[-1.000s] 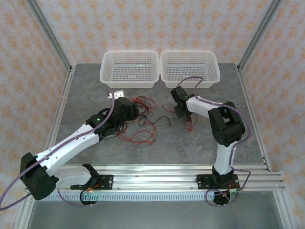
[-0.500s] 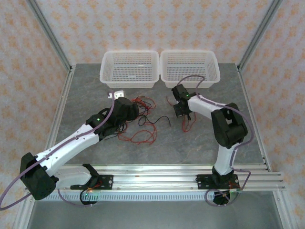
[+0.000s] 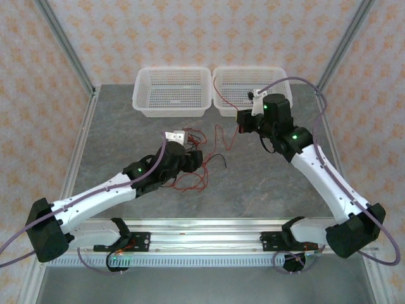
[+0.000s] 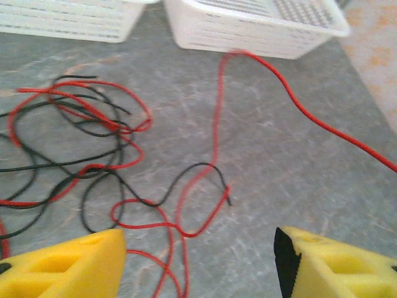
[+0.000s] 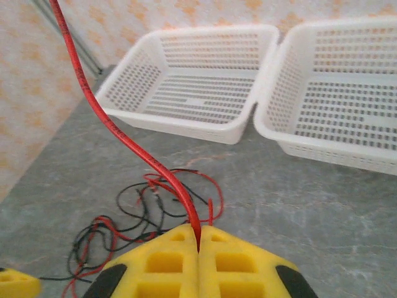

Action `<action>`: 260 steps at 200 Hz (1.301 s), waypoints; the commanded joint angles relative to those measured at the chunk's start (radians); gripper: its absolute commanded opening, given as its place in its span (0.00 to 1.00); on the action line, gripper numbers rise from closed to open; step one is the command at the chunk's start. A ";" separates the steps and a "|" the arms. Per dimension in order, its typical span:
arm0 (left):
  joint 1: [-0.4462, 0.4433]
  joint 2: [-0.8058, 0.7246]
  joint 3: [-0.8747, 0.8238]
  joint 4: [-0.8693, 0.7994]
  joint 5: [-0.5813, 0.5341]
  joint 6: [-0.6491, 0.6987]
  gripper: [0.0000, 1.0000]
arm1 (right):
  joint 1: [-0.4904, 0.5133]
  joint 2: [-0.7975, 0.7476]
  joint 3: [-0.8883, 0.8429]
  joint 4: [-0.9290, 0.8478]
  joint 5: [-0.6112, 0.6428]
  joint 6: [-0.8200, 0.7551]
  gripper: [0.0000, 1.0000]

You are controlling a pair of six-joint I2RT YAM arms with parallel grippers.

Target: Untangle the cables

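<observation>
The right gripper is clenched on 1 red wire, its yellow jaws pressed together with the strand pinched between them. In the top view this gripper sits just in front of the near wall of the right basket, above the grey table. The red wire runs from it down and left to the rest of the cables, a loose heap of thin red and black strands lying on the table near the middle, a little left of centre. The left gripper is at that heap, on its left side. From the left wrist, the left gripper stands released, its 2 yellow jaws wide apart with nothing between them except table and a few curls of red and black wire lying below. The left basket stands beside the right one at the far edge.
</observation>
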 commanded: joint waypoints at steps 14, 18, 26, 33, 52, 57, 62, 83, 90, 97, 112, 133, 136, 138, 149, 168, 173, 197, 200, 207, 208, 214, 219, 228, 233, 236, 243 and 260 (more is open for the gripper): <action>-0.039 0.026 -0.033 0.164 0.004 0.070 0.65 | -0.006 -0.005 0.061 0.002 -0.114 0.036 0.00; -0.039 0.033 -0.031 0.161 -0.008 0.071 0.65 | -0.006 -0.006 0.066 0.004 -0.118 0.037 0.00; -0.040 0.044 -0.027 0.148 -0.031 0.075 0.65 | -0.005 -0.006 0.077 0.007 -0.126 0.041 0.00; -0.041 0.053 -0.022 0.137 -0.044 0.078 0.65 | -0.006 -0.008 0.087 0.008 -0.126 0.046 0.00; -0.043 0.064 -0.016 0.114 -0.071 0.079 0.65 | -0.005 -0.009 0.119 0.015 -0.084 0.055 0.00; -0.045 0.059 -0.018 0.113 -0.075 0.078 0.65 | -0.006 -0.007 0.126 0.017 -0.065 0.057 0.00; -0.046 0.054 -0.022 0.114 -0.080 0.075 0.65 | -0.006 -0.006 0.134 0.020 -0.041 0.060 0.00; -0.055 0.017 -0.056 0.135 -0.085 0.056 0.65 | -0.014 0.010 0.191 0.032 0.069 0.060 0.00; -0.056 0.001 -0.068 0.141 -0.085 0.047 0.65 | -0.020 0.020 0.217 0.038 0.110 0.059 0.00; -0.059 -0.014 -0.081 0.145 -0.085 0.039 0.65 | -0.028 0.035 0.245 0.044 0.144 0.054 0.00; -0.061 -0.047 -0.108 0.147 -0.088 0.022 0.65 | -0.051 0.081 0.310 0.061 0.201 0.037 0.00; -0.060 -0.088 -0.139 0.146 -0.095 0.013 0.66 | -0.088 0.171 0.434 0.086 0.259 0.015 0.00; -0.060 -0.093 -0.142 0.144 -0.097 0.012 0.66 | -0.091 0.187 0.449 0.091 0.268 0.012 0.00; -0.060 -0.096 -0.144 0.144 -0.099 0.012 0.66 | -0.095 0.198 0.464 0.094 0.273 0.010 0.00; -0.060 -0.110 -0.152 0.141 -0.108 0.013 0.66 | -0.114 0.263 0.539 0.109 0.290 0.000 0.00; -0.060 -0.130 -0.155 0.133 -0.126 0.019 0.66 | -0.148 0.398 0.693 0.128 0.298 -0.006 0.00; -0.060 -0.135 -0.155 0.132 -0.127 0.021 0.66 | -0.154 0.438 0.741 0.131 0.301 -0.007 0.00; -0.059 -0.166 -0.163 0.136 -0.149 0.022 0.67 | -0.183 0.651 0.985 0.125 0.315 -0.025 0.00; -0.059 -0.171 -0.164 0.138 -0.151 0.023 0.68 | -0.186 0.679 1.014 0.123 0.317 -0.028 0.00; -0.059 -0.182 -0.168 0.140 -0.157 0.023 0.68 | -0.192 0.745 1.088 0.117 0.322 -0.038 0.00; -0.059 -0.183 -0.168 0.141 -0.158 0.024 0.69 | -0.194 0.754 1.100 0.116 0.323 -0.041 0.00; -0.058 -0.192 -0.172 0.142 -0.160 0.023 0.69 | -0.199 0.806 1.160 0.113 0.329 -0.051 0.00; -0.057 -0.199 -0.175 0.144 -0.162 0.022 0.70 | -0.202 0.847 1.203 0.111 0.335 -0.060 0.00; -0.055 -0.212 -0.180 0.144 -0.167 0.019 0.71 | -0.210 0.917 1.269 0.109 0.350 -0.074 0.00; -0.055 -0.219 -0.181 0.142 -0.168 0.017 0.72 | -0.215 0.948 1.289 0.116 0.357 -0.082 0.00; -0.053 -0.223 -0.182 0.142 -0.168 0.016 0.72 | -0.217 0.964 1.296 0.120 0.362 -0.089 0.00; -0.050 -0.231 -0.184 0.142 -0.165 0.015 0.73 | -0.222 0.994 1.299 0.133 0.378 -0.099 0.00; -0.043 -0.244 -0.186 0.137 -0.166 0.010 0.74 | -0.238 1.047 1.270 0.165 0.405 -0.114 0.00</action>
